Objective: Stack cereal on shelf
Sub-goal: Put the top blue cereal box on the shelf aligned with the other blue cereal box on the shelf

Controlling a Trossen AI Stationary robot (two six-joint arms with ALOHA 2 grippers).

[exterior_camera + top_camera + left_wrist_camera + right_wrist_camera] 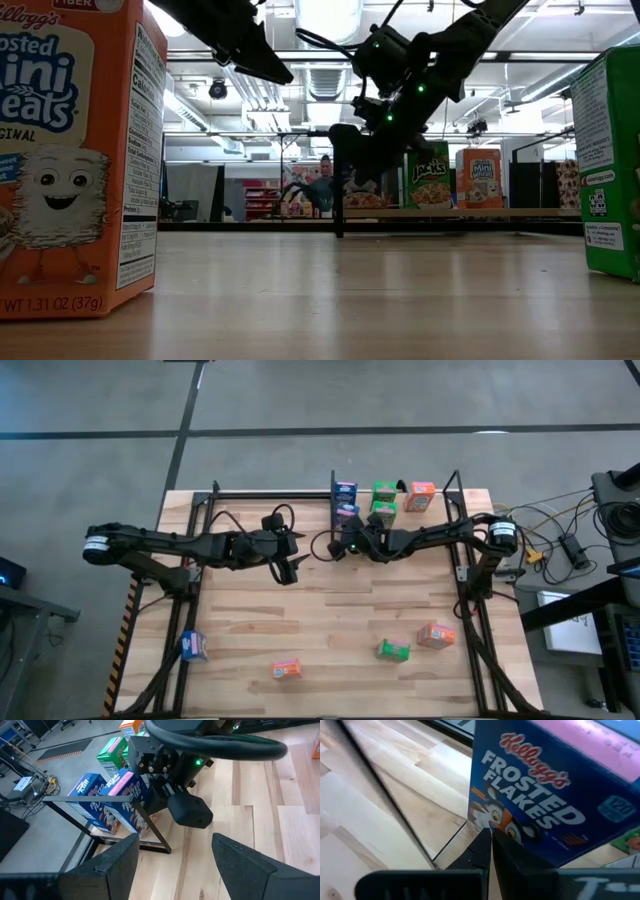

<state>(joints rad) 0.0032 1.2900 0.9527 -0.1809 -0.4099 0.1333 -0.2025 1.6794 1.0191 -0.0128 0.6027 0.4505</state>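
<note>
Orange Mini-Wheats box (70, 160), upright, fills near-left of low view; green box (610, 160) upright at near-right edge.

Loose cereal on tabletop (330, 620), near half: blue box (193, 647) at left; orange box (286, 669) centre-left; green box upright w/ second orange box (436, 635) just beside it, right side.

Shelf (440, 491): narrow board w/ black frame along far edge of table. Contents, seen from above: two blue Frosted Flakes boxes (346, 491), (347, 512) one in front of the other by the black upright divider (333, 500); two green boxes (385, 491), (382, 512) next along; one orange box (421, 495) furthest right.

Right gripper (491, 836): reaches in from right to the shelf, at the nearer blue box; fingers pressed together, nothing between them; tips touching or just short of the box's printed front, cannot tell which.

Left gripper (172, 857): mid-table, near and pointed toward right gripper and blue boxes; fingers (116, 857) spread wide, holding nothing.

Background, low view: a person (324, 185) far off, behind the table.
</note>
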